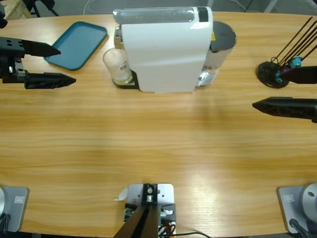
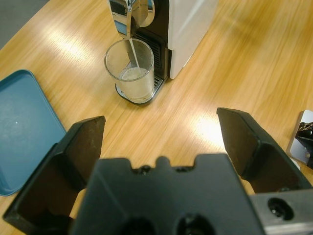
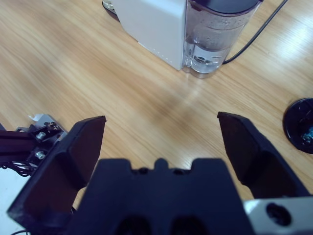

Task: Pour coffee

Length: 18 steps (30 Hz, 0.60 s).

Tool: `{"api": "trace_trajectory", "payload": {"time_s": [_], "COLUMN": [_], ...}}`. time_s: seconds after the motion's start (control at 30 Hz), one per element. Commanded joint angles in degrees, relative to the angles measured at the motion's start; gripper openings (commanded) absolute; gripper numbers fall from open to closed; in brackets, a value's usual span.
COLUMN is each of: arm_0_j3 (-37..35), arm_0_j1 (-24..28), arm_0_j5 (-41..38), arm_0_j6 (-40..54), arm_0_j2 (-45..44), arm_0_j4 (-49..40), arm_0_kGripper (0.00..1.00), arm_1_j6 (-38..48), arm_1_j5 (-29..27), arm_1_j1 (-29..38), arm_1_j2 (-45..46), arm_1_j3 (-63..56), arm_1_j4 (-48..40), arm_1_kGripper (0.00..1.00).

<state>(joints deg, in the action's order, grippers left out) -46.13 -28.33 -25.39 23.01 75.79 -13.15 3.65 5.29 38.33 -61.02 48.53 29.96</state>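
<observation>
Both hands are idling wide open, holding nothing: left hand (image 2: 159, 147) near the counter's left edge, right hand (image 3: 161, 147) near its right. Coffee (image 2: 135, 81) is streaming into the glass (image 2: 129, 68) under the machine (image 1: 166, 47) by the far edge; brewing half done, the glass still needing to be taken out.

You look down on a long, pale wooden surface (image 1: 158, 144) with lengthwise grain and soft glare patches from overhead light. Beyond its far edge you see a strip of grey floor (image 1: 247, 5); the left wrist view shows grey floor (image 2: 19, 14) too.
</observation>
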Motion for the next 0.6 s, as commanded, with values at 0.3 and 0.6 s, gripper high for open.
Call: {"api": "trace_trajectory", "payload": {"time_s": [0.3,0.6], "arm_0_j3": [0.34,0.42], "arm_0_j1": [-0.24,-0.24], "arm_0_j5": [-0.09,-0.41], "arm_0_j6": [0.55,1.52], "arm_0_j2": [1.61,1.84], "arm_0_j4": [0.23,0.14], "arm_0_kGripper": [1.000,1.000], "arm_1_j6": [-0.22,-0.24], "arm_1_j5": [-0.10,-0.10], "arm_1_j1": [0.43,0.43], "arm_1_j2": [-2.05,-2.09], "arm_1_j3": [-0.82,-0.75], "arm_1_j4": [0.71,0.75], "arm_1_kGripper": [1.000,1.000]}}
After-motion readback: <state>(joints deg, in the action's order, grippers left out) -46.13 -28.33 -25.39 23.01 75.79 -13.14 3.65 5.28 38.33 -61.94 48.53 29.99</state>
